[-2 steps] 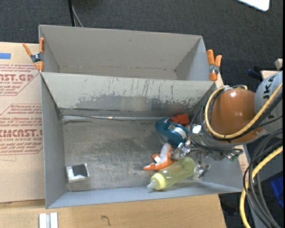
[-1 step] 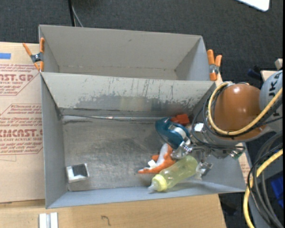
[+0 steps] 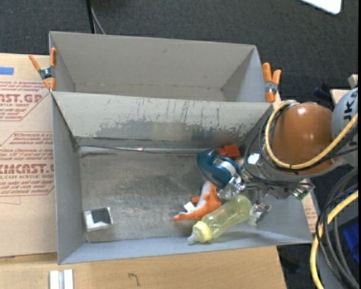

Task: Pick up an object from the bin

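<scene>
Gripper (image 3: 246,196) sits low in the bin, at the butt end of a pale yellow-green translucent plastic bottle (image 3: 222,218). Can't tell if it's apart or clamped. Prob. grasp stage, lift not yet done. Next: secure grip, raise straight up w/o dragging the orange carrot-shaped toy (image 3: 200,207) touching the bottle. Teal rounded obj (image 3: 215,165) just beside. Grey metal bin floor (image 3: 138,191) beyond is scuffed and roomy. Small grey-white square block (image 3: 98,218) well apart, far corner.

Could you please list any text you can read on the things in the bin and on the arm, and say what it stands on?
"K", black, on the arm's white link; the rest is cut off.
Nothing readable on the yellow-green bottle, the small grey box or the blue thing.
</scene>
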Controlling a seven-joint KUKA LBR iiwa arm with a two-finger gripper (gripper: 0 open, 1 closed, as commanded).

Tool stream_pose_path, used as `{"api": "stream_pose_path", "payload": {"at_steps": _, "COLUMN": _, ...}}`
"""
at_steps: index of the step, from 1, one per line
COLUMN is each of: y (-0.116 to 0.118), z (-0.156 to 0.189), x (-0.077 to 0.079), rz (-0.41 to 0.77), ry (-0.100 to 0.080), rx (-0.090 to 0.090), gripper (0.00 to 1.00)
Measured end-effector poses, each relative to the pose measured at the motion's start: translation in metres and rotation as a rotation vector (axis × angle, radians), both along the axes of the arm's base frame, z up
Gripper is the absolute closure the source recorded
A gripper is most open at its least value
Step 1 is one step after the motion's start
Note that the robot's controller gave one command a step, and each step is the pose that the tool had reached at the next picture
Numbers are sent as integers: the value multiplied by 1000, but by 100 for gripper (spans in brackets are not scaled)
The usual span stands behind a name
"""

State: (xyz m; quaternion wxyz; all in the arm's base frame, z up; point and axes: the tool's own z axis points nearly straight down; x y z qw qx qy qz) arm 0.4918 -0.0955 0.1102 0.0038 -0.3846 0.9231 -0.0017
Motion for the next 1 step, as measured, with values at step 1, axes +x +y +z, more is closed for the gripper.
{"api": "stream_pose_path", "payload": {"at_steps": 1, "y": 0, "z": 3, "x": 0, "rz": 0, "ry": 2, "rx": 1, "gripper": 100}}
